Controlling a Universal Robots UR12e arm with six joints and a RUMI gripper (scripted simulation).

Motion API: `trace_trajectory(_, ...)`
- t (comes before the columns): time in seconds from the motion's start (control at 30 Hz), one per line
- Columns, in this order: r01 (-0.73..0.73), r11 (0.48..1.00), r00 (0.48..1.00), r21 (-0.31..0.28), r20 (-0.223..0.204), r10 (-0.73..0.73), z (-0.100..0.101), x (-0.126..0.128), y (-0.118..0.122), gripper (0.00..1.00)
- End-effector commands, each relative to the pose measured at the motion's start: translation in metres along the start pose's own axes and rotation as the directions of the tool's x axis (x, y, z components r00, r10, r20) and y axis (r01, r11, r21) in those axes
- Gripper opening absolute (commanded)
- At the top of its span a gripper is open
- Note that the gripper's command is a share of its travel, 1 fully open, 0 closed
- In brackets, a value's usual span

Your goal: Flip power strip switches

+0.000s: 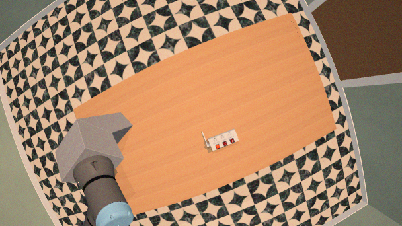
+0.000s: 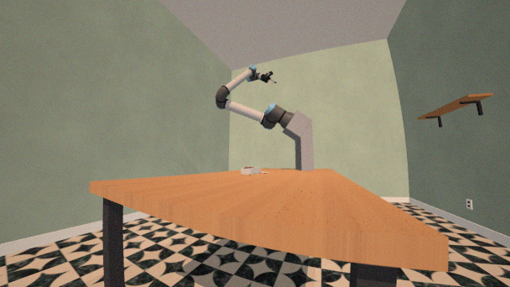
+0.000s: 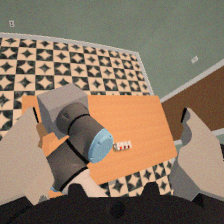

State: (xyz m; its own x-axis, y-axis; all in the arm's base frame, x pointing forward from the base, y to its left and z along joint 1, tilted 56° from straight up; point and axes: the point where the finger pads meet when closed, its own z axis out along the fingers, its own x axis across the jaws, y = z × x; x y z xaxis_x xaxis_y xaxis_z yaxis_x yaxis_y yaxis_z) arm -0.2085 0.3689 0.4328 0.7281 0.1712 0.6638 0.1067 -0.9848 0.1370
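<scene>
The white power strip (image 1: 221, 141) lies face up on the wooden table (image 1: 211, 109), with three red switches along its near edge and a short white cord at its left end. The left switch looks brighter than the other two. The labels are too small to read. The strip also shows in the exterior view (image 2: 250, 170) and, small, in the wrist view (image 3: 122, 146). My gripper (image 2: 270, 78) is high above the table, far from the strip, with its fingers wide open and empty; both fingers frame the wrist view (image 3: 112, 150).
The grey robot pedestal (image 1: 94, 142) stands at the table's left end, and the arm's shoulder (image 1: 106, 198) shows below it. A wall shelf (image 2: 455, 106) hangs at the right. Patterned tile floor surrounds the table.
</scene>
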Motion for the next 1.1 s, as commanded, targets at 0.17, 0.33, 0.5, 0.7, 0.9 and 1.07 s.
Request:
trace_trajectory(0.17, -0.001, 1.0, 1.0, 0.0, 0.0, 0.001, -0.0002, 0.0002, -0.0005, 1.0)
trace_trajectory(0.33, -0.001, 1.0, 1.0, 0.0, 0.0, 0.001, -0.0002, 0.0002, -0.0005, 1.0)
trace_trajectory(0.5, -0.001, 1.0, 1.0, 0.0, 0.0, 0.001, -0.0002, 0.0002, -0.0005, 1.0)
trace_trajectory(0.7, -0.001, 1.0, 1.0, 0.0, 0.0, 0.001, 0.0, 0.0002, -0.0006, 1.0)
trace_trajectory(0.9, -0.001, 1.0, 1.0, -0.002, 0.003, 0.001, 0.0015, 0.0007, -0.0023, 1.0)
trace_trajectory(1.07, -0.001, 1.0, 1.0, -0.006, 0.006, 0.001, 0.0039, 0.0016, -0.0049, 1.0)
